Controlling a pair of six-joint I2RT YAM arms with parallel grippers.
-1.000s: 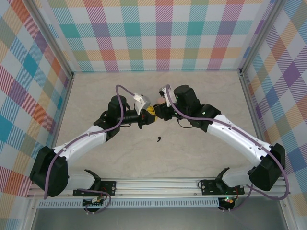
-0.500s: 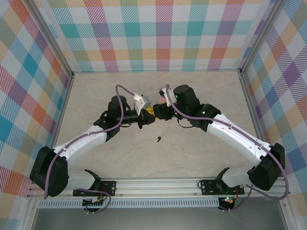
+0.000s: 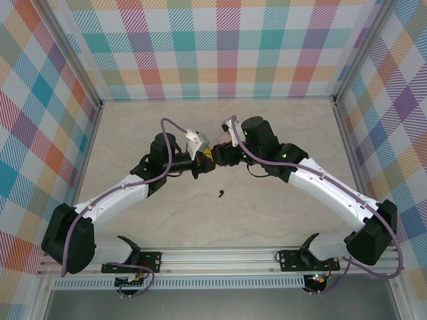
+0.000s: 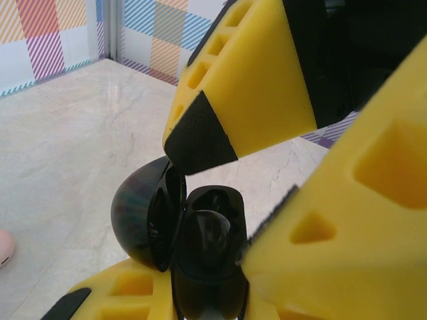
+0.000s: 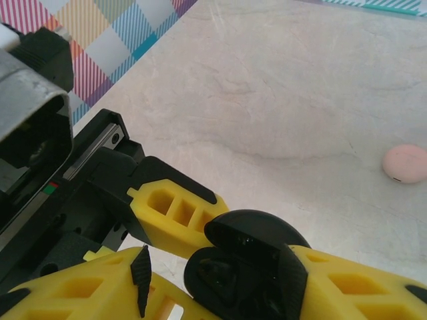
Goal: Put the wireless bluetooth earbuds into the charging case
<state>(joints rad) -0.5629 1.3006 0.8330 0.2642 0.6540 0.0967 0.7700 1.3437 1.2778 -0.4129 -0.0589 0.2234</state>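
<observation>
Centrally placed, largest first:

1. Desk [image 3: 280, 207]: pale marbled top that carries everything, walled in by checked panels.
2. Left arm [image 3: 113, 200] and right arm [image 3: 327, 187]: they reach from the lower corners of the top view and meet at mid-frame.
3. Left gripper [image 4: 213, 280]: narrow, clamped on the charging case, which sits between its yellow fingers at the bottom of the left wrist view.
4. Right gripper [image 5: 215, 283]: jaws parted and straddling the case. In the right wrist view the left-hand pad stands clear of the case, and the right-hand pad is just beside the lid. It grips nothing.
5. Charging case [image 4: 203, 247]: black and round, held off the desk where the two arms meet. Its lid [image 4: 137, 217] is swung open to the left of the frame. The hollow is dark, and I cannot tell whether a piece is seated in it.
6. Pink disc [image 5: 405, 163]: lies on the desk at the right edge of the right wrist view, well apart from the case.
7. Earbud [image 3: 220, 194]: black and comma-shaped, lying loose on the desk just below the grippers in the top view.

Progress, as a judgement: the case is open and held ready. At least this one earbud is left to pick up and insert, and the lid is not yet shut.
</observation>
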